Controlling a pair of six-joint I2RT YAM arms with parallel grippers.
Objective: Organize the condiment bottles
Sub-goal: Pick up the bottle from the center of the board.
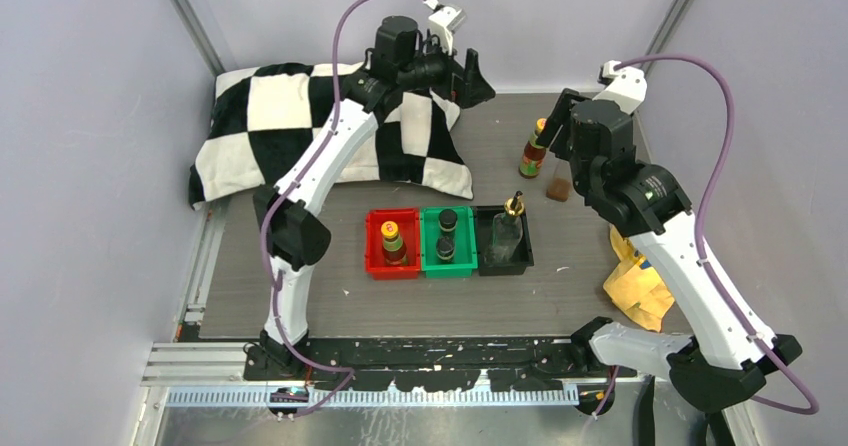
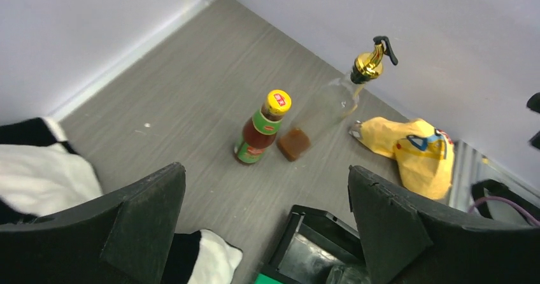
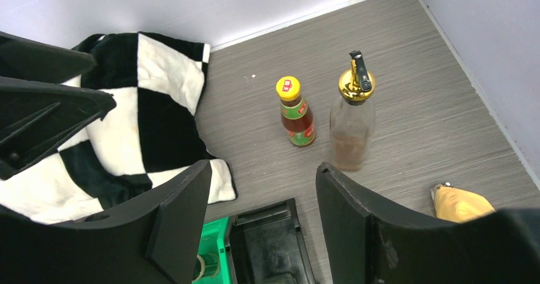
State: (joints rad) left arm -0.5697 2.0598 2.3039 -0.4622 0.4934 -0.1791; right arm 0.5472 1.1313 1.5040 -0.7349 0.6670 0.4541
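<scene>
A reddish-brown bottle (image 1: 533,151) with a yellow cap stands on the table at the back right. Beside it stands a clear glass bottle (image 3: 352,125) with a gold pourer; in the top view only its brown base (image 1: 559,188) shows, below my right gripper. Both also show in the left wrist view: reddish bottle (image 2: 261,131), clear bottle (image 2: 331,102). The red tray (image 1: 375,264) holds another reddish bottle (image 1: 392,243). The green tray (image 1: 462,269) holds two dark black-capped bottles (image 1: 446,236). The black tray (image 1: 528,246) holds a clear gold-topped bottle (image 1: 510,231). My left gripper (image 1: 478,78) (image 2: 264,169) is open and empty, raised above the pillow's edge. My right gripper (image 1: 562,121) (image 3: 262,166) is open and empty, raised near the two standing bottles.
A black-and-white checkered pillow (image 1: 300,131) lies at the back left. A crumpled yellow bag (image 1: 640,281) lies at the table's right edge. Grey walls enclose the back and both sides.
</scene>
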